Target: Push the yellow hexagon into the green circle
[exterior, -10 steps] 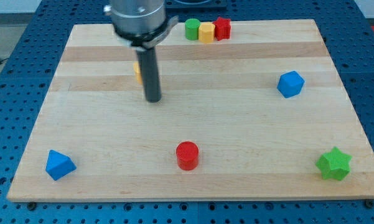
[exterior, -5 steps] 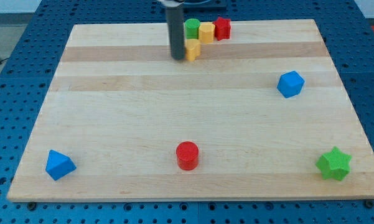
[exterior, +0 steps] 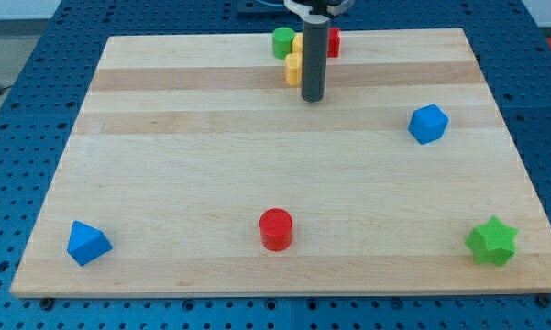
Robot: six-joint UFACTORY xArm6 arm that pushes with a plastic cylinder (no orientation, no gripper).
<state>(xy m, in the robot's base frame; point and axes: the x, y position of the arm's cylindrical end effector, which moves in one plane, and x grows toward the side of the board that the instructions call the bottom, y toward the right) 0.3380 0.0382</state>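
Observation:
The green circle point(exterior: 281, 41) stands near the board's top edge. A yellow block point(exterior: 292, 69) sits just below it and slightly to its right, touching or nearly touching it; I cannot make out its shape. A second yellow block point(exterior: 298, 42) shows as a sliver right of the green circle, mostly hidden by my rod. My tip point(exterior: 314, 97) rests on the board just right of and below the lower yellow block. The rod's side is close against that block.
A red block point(exterior: 334, 42) stands right of the rod at the top edge. A blue cube point(exterior: 428, 124) is at the view's right. A red circle point(exterior: 276, 228), a blue triangle point(exterior: 88, 243) and a green star point(exterior: 491, 241) lie along the bottom of the wooden board point(exterior: 165, 165).
My tip swept from the board's left-centre up to the top, then around to the right of the lower yellow block. That block slid right and up towards the green circle.

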